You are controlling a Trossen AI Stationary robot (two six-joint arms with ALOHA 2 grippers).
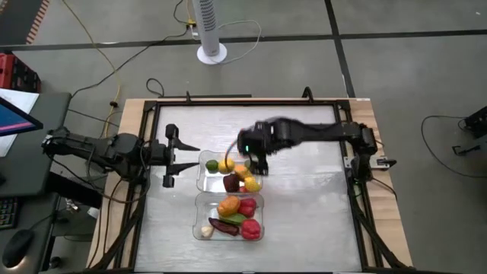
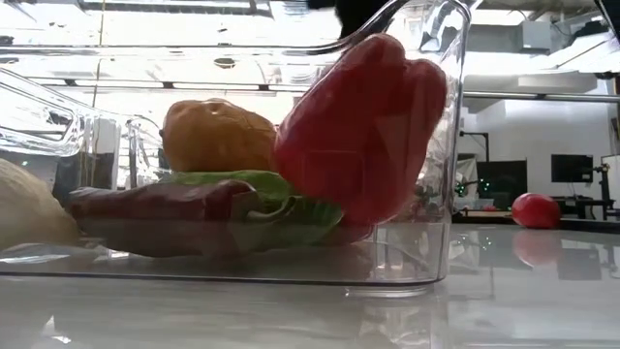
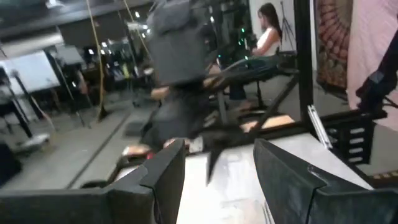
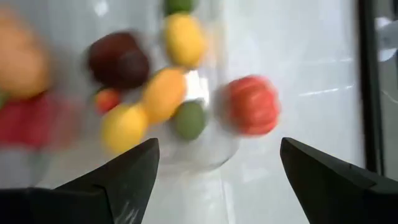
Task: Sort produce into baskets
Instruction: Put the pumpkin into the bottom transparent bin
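Two clear plastic tubs (image 1: 204,199) with rounded corners sit end to end mid-worktop (image 1: 304,228), toward its near edge — both hold smooth, glossy toy produce (image 1: 236,213). A lobed red pepper (image 2: 363,136) leans on the near tub's wall. Just outside the far tub lies a ribbed red tomato (image 4: 252,104). Above it hangs the right tool (image 4: 217,163), fingers wide. The left tool (image 1: 169,156) waits near the left edge, also spread.

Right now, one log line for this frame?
right gripper: open, above far basket | left gripper: open, idle left | red tomato outside basket
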